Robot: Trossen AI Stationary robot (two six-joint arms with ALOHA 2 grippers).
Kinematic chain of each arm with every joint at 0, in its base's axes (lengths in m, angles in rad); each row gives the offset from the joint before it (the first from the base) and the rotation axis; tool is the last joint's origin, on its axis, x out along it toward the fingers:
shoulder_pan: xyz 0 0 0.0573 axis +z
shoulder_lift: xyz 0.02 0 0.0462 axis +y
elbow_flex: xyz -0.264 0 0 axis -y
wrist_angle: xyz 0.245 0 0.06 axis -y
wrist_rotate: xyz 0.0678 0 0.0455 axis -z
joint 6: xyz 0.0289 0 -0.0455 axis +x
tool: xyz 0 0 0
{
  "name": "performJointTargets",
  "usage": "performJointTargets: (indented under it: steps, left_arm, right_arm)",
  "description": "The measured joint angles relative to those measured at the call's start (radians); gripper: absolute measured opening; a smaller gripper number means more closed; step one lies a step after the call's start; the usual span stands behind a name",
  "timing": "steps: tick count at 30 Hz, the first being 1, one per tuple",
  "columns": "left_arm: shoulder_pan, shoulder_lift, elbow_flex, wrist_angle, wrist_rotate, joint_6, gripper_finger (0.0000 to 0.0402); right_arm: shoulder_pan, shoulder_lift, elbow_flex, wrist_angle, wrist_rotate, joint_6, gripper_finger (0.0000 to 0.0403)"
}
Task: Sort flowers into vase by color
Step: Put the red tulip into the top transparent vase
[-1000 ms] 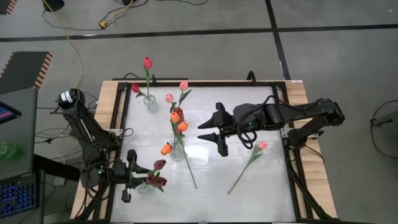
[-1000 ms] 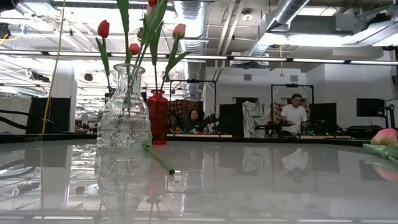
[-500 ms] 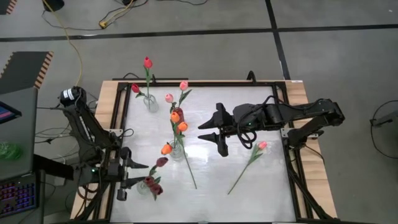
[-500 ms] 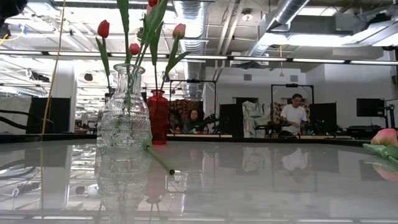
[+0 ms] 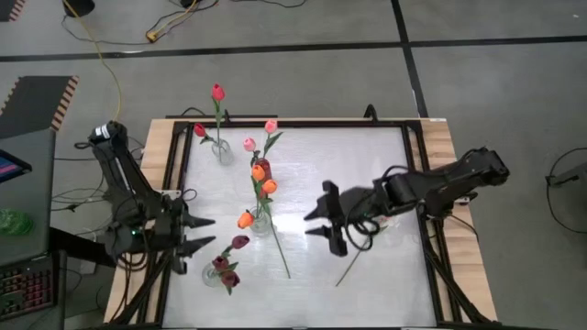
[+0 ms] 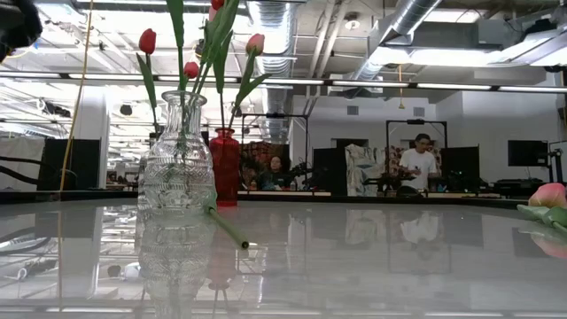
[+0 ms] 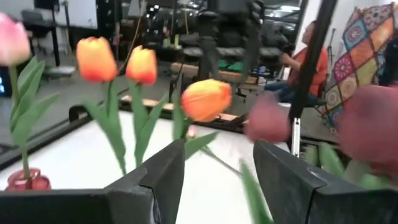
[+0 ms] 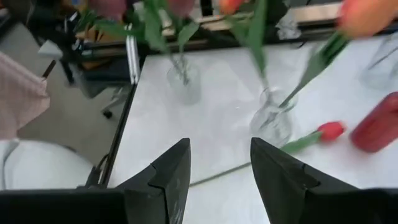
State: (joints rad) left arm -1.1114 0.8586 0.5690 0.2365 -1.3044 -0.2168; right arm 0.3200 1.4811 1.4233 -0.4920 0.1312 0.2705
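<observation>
Right hand (image 5: pixel 323 228), fingers partly open, hovers over glossy white table (image 5: pixel 385 156) near a thin-stemmed pink tulip (image 6: pixel 549 195).

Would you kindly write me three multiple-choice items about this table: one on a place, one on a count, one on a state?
1. Where does the loose pink tulip's stem lie?
A. Beside the right hand
B. In a vase
C. On the floor

2. How many orange tulips stand in the middle vase?
A. One
B. Three
C. Five

3. How is the left hand?
A. Shut on a tulip
B. Open and empty
C. Inside a vase

Answers: 1 A, the stem lies on the table by the right hand. 2 B, three orange heads show. 3 B, its fingers are spread with nothing between them.
</observation>
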Motion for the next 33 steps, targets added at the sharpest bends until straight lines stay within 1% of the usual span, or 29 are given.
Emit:
performJointTargets:
  steps: [4, 7, 11, 13, 15, 19, 28, 33]
  left_arm:
    - [0.083, -0.06, 0.0, -0.179, 0.078, -0.151, 0.0178]
    - [0.154, -0.095, 0.0, -0.28, 0.138, -0.228, 0.0178]
    - [0.235, -0.119, 0.0, -0.336, 0.228, -0.249, 0.0178]
    - [0.264, -0.123, 0.0, -0.337, 0.262, -0.242, 0.0178]
    - [0.288, -0.122, 0.0, -0.337, 0.285, -0.235, 0.0178]
    - [0.321, -0.119, 0.0, -0.357, 0.317, -0.243, 0.0178]
    - [0.335, -0.121, 0.0, -0.361, 0.34, -0.251, 0.0178]
    - [0.335, -0.12, 0.0, -0.361, 0.353, -0.251, 0.0178]
  right_arm:
    - [0.028, 0.0, -0.148, 0.138, 0.016, 0.05, 0.0193]
    - [0.032, 0.012, -0.259, 0.285, 0.082, 0.14, 0.0193]
    - [0.025, 0.046, -0.387, 0.465, 0.149, 0.289, 0.0193]
    - [0.026, 0.077, -0.428, 0.517, 0.169, 0.328, 0.0193]
    - [0.023, 0.127, -0.433, 0.608, 0.172, 0.331, 0.0193]
    - [0.019, 0.254, -0.417, 0.673, 0.178, 0.324, 0.0193]
    - [-0.003, 0.486, -0.304, 0.667, 0.186, 0.317, 0.0193]
    - [-0.009, 0.573, -0.213, 0.667, 0.191, 0.234, 0.0193]
